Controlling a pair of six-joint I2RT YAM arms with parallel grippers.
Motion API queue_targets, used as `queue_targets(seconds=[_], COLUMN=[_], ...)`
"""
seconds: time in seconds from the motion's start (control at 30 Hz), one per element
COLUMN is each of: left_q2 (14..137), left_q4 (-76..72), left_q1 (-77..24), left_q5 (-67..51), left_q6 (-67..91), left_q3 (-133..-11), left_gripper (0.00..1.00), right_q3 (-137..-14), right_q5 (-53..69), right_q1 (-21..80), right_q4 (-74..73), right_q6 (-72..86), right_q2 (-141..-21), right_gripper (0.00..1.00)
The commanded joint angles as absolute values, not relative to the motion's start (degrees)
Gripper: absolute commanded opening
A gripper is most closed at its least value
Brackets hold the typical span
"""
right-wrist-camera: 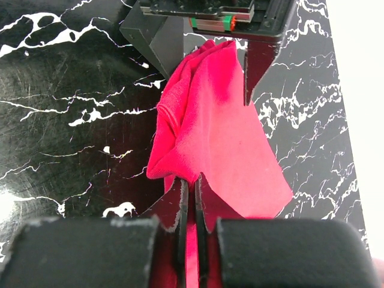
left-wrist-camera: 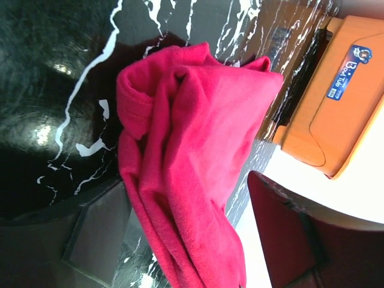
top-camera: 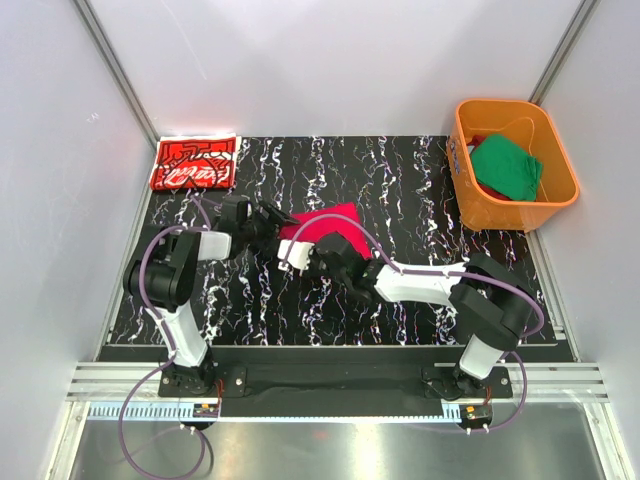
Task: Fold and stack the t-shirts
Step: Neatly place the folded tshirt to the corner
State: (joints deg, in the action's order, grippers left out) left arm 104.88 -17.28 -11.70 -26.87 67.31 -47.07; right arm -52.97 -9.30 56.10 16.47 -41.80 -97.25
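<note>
A plain crimson tee [top-camera: 328, 222] lies bunched at the middle of the black marbled table. My right gripper [top-camera: 322, 262] is shut on its near edge; the right wrist view shows cloth [right-wrist-camera: 216, 126] pinched between the closed fingertips [right-wrist-camera: 193, 183]. My left gripper [top-camera: 270, 222] is at the tee's left side, jaws wide open with the cloth [left-wrist-camera: 192, 150] passing between the fingers [left-wrist-camera: 99, 237]. A folded red tee with white line print [top-camera: 195, 163] lies at the back left. A green tee [top-camera: 507, 168] sits in the orange tub.
The orange plastic tub [top-camera: 545, 205] stands at the back right corner of the table, and it also shows in the left wrist view [left-wrist-camera: 342, 90]. Bare black marbled tabletop [top-camera: 400, 180] lies between the tub and the crimson tee. White walls enclose the workspace.
</note>
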Motion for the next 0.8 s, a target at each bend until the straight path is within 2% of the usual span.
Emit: queue_targets(seconds=[0.0, 0.13, 0.17, 0.23, 0.27, 0.3, 0.33, 0.37, 0.4, 0.43, 0.47, 0.53, 0.67, 0.77], left_q2=[107.9, 109.1, 109.4, 110.0, 109.9, 109.4, 109.2, 108.7, 108.2, 107.0, 106.2, 105.0, 105.5, 109.1], left_q4=[-12.3, -12.7, -11.8, -10.6, -9.3, -8.1, -6.3, -2.9, -1.2, -0.2, 4.1, 8.0, 12.7, 15.3], left_q1=[-11.2, -11.2, -11.2, -11.1, -11.1, -11.1, -11.1, -11.1, -11.1, -11.1, -11.1, -11.0, -9.6, -8.4], left_q5=[-21.5, -21.4, -21.3, -20.8, -19.5, -18.7, -17.8, -15.7, -14.3, -12.8, -9.8, -7.1, -6.0, -8.5], left_q6=[63.4, 62.1, 61.0, 59.6, 57.6, 56.5, 55.4, 52.4, 50.6, 49.0, 45.4, 41.2, 29.2, 22.1], left_q3=[-47.6, -49.3, -50.0, -52.3, -53.0, -54.0, -56.2, -57.6, -58.7, -59.7, -62.0, -65.1, -73.5, -82.0], left_gripper=[0.79, 0.61, 0.51, 0.38, 0.15, 0.01, 0.00, 0.00, 0.00, 0.00, 0.00, 0.00, 0.00, 0.00], right_q3=[-54.7, -55.7, -56.0, -56.5, -56.6, -56.8, -56.7, -56.3, -54.8, -54.0, -53.4, -52.6, -51.0, -47.8], right_q5=[-7.9, -7.0, -6.4, -6.1, -6.4, -6.4, -6.9, -9.0, -10.7, -12.4, -15.1, -16.6, -19.8, -16.2], right_q1=[55.5, 55.4, 55.5, 55.4, 55.4, 55.4, 55.5, 55.5, 55.5, 55.5, 55.4, 55.4, 55.4, 55.4], right_q4=[20.3, 19.1, 18.6, 18.1, 17.9, 17.5, 16.9, 17.0, 17.4, 17.8, 16.8, 10.5, 0.8, -3.0], right_q6=[-39.9, -38.3, -37.0, -34.8, -33.8, -32.6, -29.9, -28.1, -26.2, -24.4, -19.6, -13.4, -3.6, 3.1], right_q2=[-94.7, -95.2, -95.3, -95.2, -95.1, -94.4, -93.8, -93.1, -91.2, -90.1, -88.9, -85.0, -78.7, -73.0], right_gripper=[0.00, 0.00, 0.01, 0.06, 0.09, 0.24, 0.34, 0.49, 0.75, 0.86, 0.93, 1.00, 1.00, 1.00])
